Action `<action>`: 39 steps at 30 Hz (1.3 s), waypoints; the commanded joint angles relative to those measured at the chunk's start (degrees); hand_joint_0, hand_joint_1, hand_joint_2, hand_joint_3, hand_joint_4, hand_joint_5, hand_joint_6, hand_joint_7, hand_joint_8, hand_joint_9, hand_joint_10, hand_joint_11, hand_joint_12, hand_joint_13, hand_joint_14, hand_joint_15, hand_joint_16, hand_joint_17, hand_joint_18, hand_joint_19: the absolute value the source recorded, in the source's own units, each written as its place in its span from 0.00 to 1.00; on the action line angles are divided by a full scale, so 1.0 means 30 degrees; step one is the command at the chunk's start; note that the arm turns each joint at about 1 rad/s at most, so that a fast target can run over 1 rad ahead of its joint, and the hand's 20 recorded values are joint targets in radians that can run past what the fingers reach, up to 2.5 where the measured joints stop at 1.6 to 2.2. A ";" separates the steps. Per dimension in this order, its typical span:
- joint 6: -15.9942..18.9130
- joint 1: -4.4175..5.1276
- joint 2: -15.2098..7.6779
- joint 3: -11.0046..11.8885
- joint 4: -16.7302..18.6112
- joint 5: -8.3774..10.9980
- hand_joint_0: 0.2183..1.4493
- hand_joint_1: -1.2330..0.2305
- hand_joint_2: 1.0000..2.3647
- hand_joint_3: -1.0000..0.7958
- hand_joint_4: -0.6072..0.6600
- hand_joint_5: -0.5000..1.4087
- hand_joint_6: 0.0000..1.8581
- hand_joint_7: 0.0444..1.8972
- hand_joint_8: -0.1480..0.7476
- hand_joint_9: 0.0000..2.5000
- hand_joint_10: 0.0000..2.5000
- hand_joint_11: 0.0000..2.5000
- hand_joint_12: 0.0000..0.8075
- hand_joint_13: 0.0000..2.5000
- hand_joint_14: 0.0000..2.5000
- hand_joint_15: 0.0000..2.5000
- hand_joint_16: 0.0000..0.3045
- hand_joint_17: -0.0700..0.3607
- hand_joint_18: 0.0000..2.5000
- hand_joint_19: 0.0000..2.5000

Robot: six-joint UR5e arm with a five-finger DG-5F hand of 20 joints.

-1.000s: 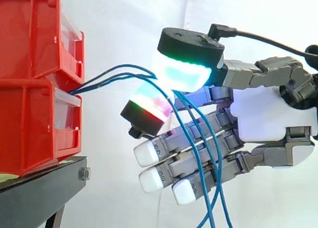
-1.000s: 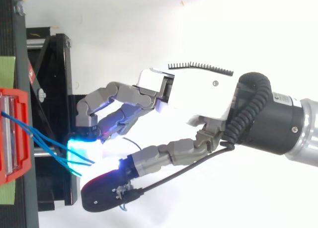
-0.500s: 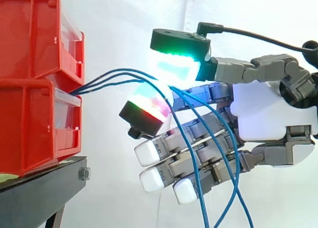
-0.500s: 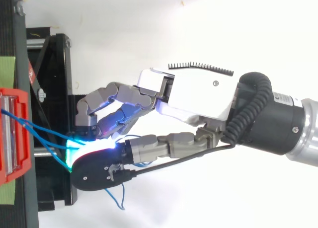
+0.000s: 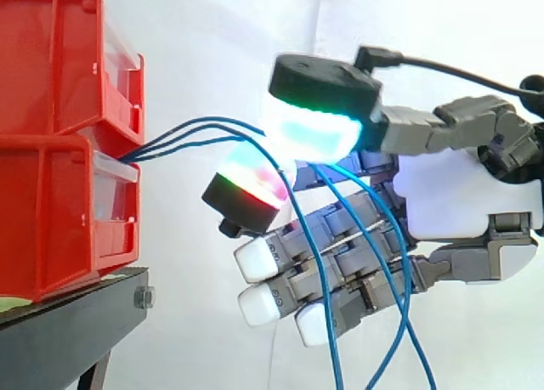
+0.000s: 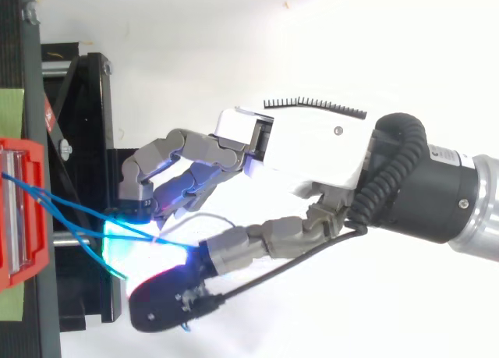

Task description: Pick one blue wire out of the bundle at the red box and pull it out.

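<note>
Three thin blue wires (image 5: 191, 131) come out from between two stacked red bins (image 5: 51, 220) at the left and arch rightwards. My hand (image 5: 467, 195) reaches in from the right, level with them. Its thumb pad (image 5: 310, 131) glows green and cyan and presses down over a finger pad (image 5: 251, 182) glowing red and green. The wires pass between these two pads, then hang down in front of the other fingers (image 5: 255, 258) to the bottom edge. From above, the wires (image 6: 70, 214) run from the bin (image 6: 19, 217) to the glowing pads under my hand (image 6: 312, 151). How many wires are pinched is hidden.
The bins stand on a black stand (image 5: 68, 322) whose frame (image 6: 78, 140) lies under my fingertips in the top view. A white curtain hangs behind. Open space lies below and to the right of the bins.
The thumb had swung in towards the fingers half a second ago and has now moved back out. The hanging wire ends have spread slightly apart. The bins have not moved.
</note>
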 commanded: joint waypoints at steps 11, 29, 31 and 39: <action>0.0000 -0.0047 -0.0028 0.0001 0.0000 0.0000 0.23 0.41 0.00 0.28 0.53 0.16 0.48 0.47 0.51 0.34 0.00 0.21 0.53 0.31 0.01 0.17 0.20 0.48 0.30 0.20; 0.0000 -0.0047 0.0001 0.0001 -0.0058 0.0000 0.30 0.34 0.01 0.44 0.61 0.17 0.49 0.51 0.55 0.36 0.01 0.23 0.54 0.32 0.01 0.18 0.19 0.47 0.30 0.20; 0.0000 -0.0047 0.0001 0.0001 -0.0058 0.0000 0.31 0.32 0.01 0.43 0.61 0.17 0.48 0.51 0.54 0.35 0.01 0.22 0.53 0.32 0.01 0.18 0.19 0.46 0.29 0.20; 0.0000 -0.0047 0.0001 0.0001 -0.0146 -0.0029 0.27 0.27 0.00 0.28 0.59 0.16 0.48 0.49 0.51 0.33 0.01 0.22 0.52 0.31 0.01 0.17 0.19 0.47 0.29 0.20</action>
